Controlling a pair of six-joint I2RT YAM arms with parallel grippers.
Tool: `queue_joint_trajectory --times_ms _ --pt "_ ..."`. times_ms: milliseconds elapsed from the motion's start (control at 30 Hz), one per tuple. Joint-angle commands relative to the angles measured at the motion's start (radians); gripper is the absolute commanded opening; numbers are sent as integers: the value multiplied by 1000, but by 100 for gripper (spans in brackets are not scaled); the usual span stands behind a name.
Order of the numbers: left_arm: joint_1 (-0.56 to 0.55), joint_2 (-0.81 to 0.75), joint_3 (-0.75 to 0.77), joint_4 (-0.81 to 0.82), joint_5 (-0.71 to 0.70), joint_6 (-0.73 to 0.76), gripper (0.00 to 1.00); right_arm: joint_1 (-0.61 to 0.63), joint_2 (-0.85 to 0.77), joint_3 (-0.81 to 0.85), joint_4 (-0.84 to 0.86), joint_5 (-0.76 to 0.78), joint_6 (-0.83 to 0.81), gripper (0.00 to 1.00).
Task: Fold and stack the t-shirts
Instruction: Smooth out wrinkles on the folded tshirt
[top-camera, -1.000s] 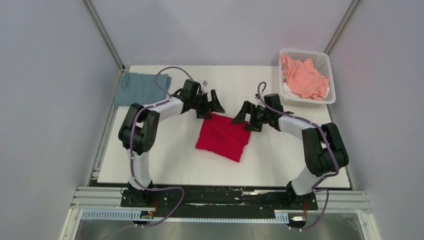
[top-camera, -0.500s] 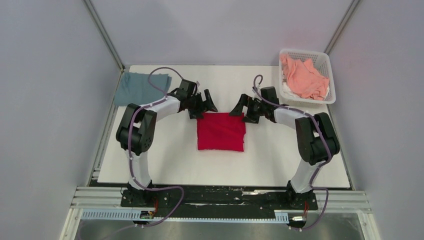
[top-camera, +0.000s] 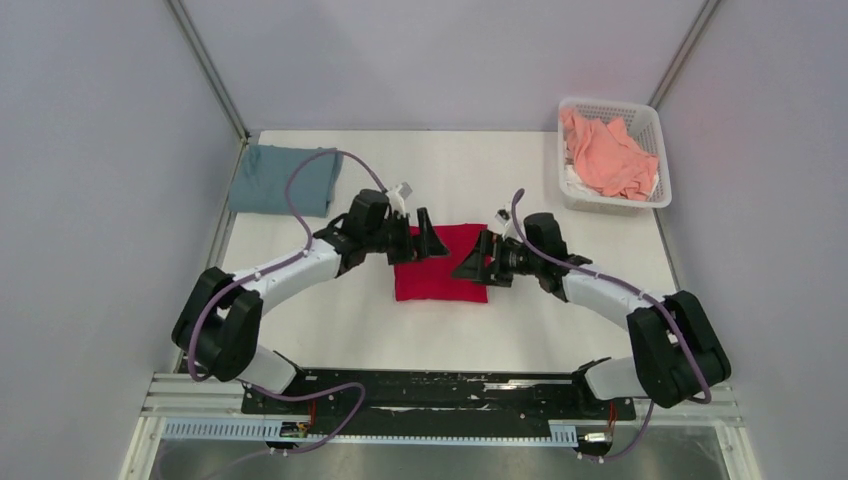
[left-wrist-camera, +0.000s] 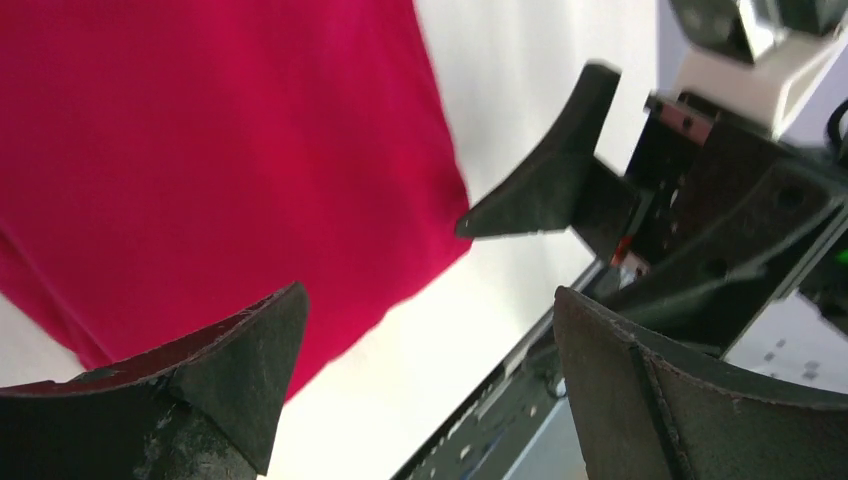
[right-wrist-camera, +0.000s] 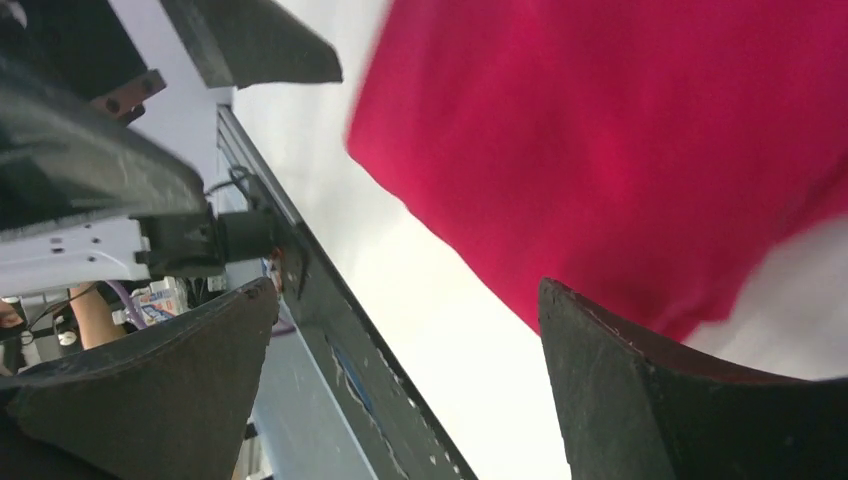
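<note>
Top external view is showing the white tabletop (top-camera: 330, 330) carrying everything, with the crimson red cloth t-shirt (top-camera: 440, 275) lying folded into a neat rectangle at its middle. The dusty blue-grey t-shirt (top-camera: 265, 180) is lying folded at the far left corner, well apart from the red one. The white plastic mesh basket (top-camera: 655, 125) is sitting at the far right corner, and the salmon pink t-shirt (top-camera: 605, 155) is bunching up inside it, not yet folded.

The left gripper (top-camera: 415, 243) is hanging at the red shirt's far left corner and the right gripper (top-camera: 478, 258) at its right edge. Both wrist views are showing the fingers spread wide with nothing between them.

The two grippers are facing each other closely, so they are risking a knock if both close in together. Pinching only the top layer would probably be pulling the fold open during a carry to the blue-grey shirt. The left arm's purple cable (top-camera: 300, 180) is looping above that shirt and could be snagging it on the way.
</note>
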Motion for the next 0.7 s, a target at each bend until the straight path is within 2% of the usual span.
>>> queue_joint_trajectory --times_ms 0,100,233,433,567,667 --pt "-58 37 -156 144 86 -62 100 -5 9 -120 69 -25 42 100" --pt "-62 72 -276 197 82 -95 100 -28 32 -191 70 5 31 100" --pt "-61 99 -370 183 31 -103 100 -69 30 -250 67 34 13 100" --pt "-61 -32 -374 128 4 -77 100 -75 -56 -196 -25 45 -27 100" --pt "-62 -180 -335 -2 -100 -32 100 -74 -193 -122 -178 106 -86 100" --pt "-58 -249 -300 -121 -300 -21 100 -76 -315 -80 -288 231 -127 100"
